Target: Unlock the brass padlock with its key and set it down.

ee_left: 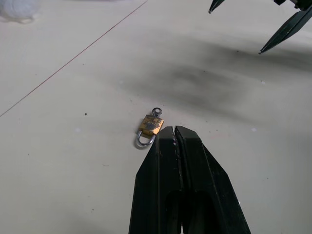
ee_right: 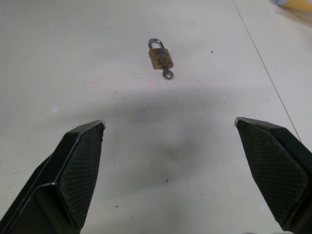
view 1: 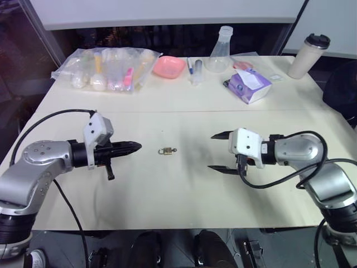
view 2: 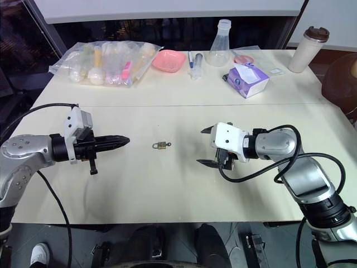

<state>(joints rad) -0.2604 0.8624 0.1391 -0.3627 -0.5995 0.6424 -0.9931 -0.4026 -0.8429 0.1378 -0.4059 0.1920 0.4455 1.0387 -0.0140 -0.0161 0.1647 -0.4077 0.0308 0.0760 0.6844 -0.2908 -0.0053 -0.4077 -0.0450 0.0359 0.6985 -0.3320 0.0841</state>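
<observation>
The brass padlock (view 1: 165,151) lies flat on the cream table (view 1: 184,106), out in the open middle between the two arms, with the key (ee_right: 167,74) sticking out of its bottom end. The left gripper (view 1: 136,147) hovers near it on one side, fingers clenched together on nothing. The right gripper (view 1: 215,151) faces it from the other side, jaws spread wide and holding nothing. A purple tissue box (view 1: 249,85) sits farther back.

padlock: brass padlock (view 1: 165,151) flat on table (view 1: 167,195), mid-front, key (ee_right: 167,74) in its base
left gripper (view 1: 135,147): left of padlock, apart
right gripper (view 1: 215,151): right of padlock, apart
back row: plastic bag (view 1: 106,68) left, flask (view 1: 219,50) middle, tissue box (view 1: 250,85), cup (view 1: 308,56) far right
</observation>
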